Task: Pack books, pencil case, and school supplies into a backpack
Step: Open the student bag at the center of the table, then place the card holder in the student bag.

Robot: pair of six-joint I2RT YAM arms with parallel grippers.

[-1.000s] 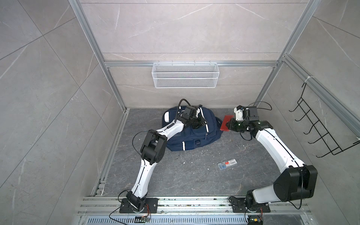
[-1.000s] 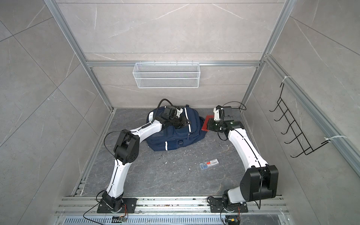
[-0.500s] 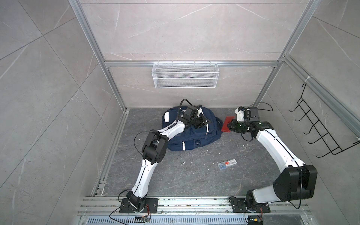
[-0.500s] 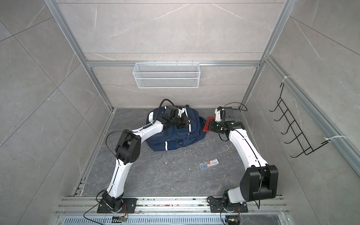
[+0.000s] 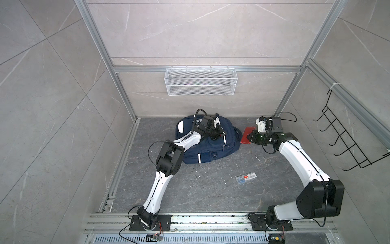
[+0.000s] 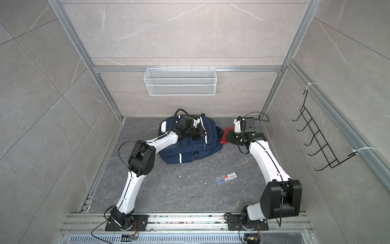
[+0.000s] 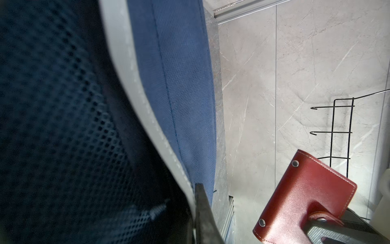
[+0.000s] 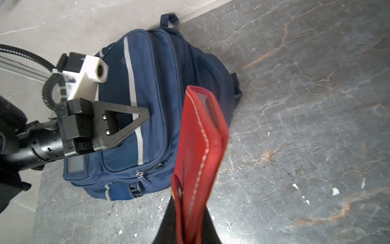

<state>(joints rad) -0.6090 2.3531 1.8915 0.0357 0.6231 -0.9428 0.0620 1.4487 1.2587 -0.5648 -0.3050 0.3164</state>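
Observation:
The navy backpack [image 5: 211, 147] [image 6: 190, 150] lies on the grey floor near the back wall. My left gripper [image 5: 219, 134] [image 8: 145, 115] rests on its upper front panel beside a white stripe, jaws shut. I cannot tell whether fabric is pinched. In the left wrist view only one dark finger [image 7: 200, 211] shows against the backpack cloth [image 7: 179, 84]. My right gripper [image 5: 251, 137] [image 8: 190, 228] is shut on the red snap case [image 5: 247, 135] [image 7: 306, 194] [image 8: 200, 137], held just right of the backpack above the floor. A clear bluish plastic piece [image 5: 246, 179] [image 6: 226, 178] lies on the floor. Books and pencil case are out of view.
A white wire basket [image 5: 200, 81] hangs on the back wall. A black hook rack [image 5: 348, 143] is on the right wall. White crumbs dot the floor in front of the backpack. The arm bases sit on an aluminium rail [image 5: 211, 219] at the front.
My left gripper has slid a little along the top of the backpack and its jaws have shut. The right gripper keeps the red case in almost the same place.

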